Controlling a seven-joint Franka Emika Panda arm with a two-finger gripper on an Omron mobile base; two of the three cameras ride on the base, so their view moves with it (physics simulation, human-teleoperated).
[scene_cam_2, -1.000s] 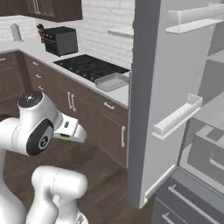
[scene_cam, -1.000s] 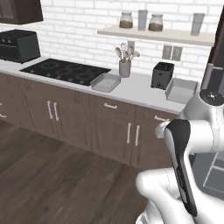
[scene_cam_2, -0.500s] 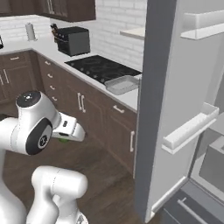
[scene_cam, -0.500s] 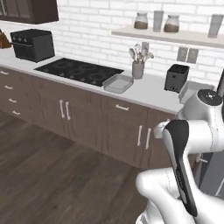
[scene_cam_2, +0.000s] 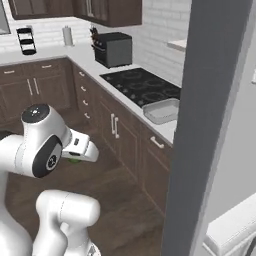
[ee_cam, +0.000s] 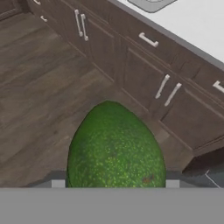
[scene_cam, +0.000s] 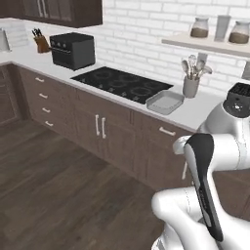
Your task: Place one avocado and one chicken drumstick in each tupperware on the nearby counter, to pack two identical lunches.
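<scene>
Our gripper (ee_cam: pixel 114 186) is closed on the avocado (ee_cam: pixel 116 146), which bulges up between the two fingertips in the hand view; in the right base view a sliver of green shows under the hand (scene_cam_2: pixel 75 160), carried well above the wood floor (ee_cam: pixel 39 87). We judge the fruit light and firm, but its rounded, slightly pebbled skin could roll or slip, so a hold across its widest part, as we seem to have, suits it best. Beyond it run the dark cabinet doors (ee_cam: pixel 144 74) and the pale counter (ee_cam: pixel 197 22). One tupperware (scene_cam: pixel 165 102) sits on that counter just beside the black cooktop (scene_cam: pixel 122 84); it looks empty, though we cannot be sure.
</scene>
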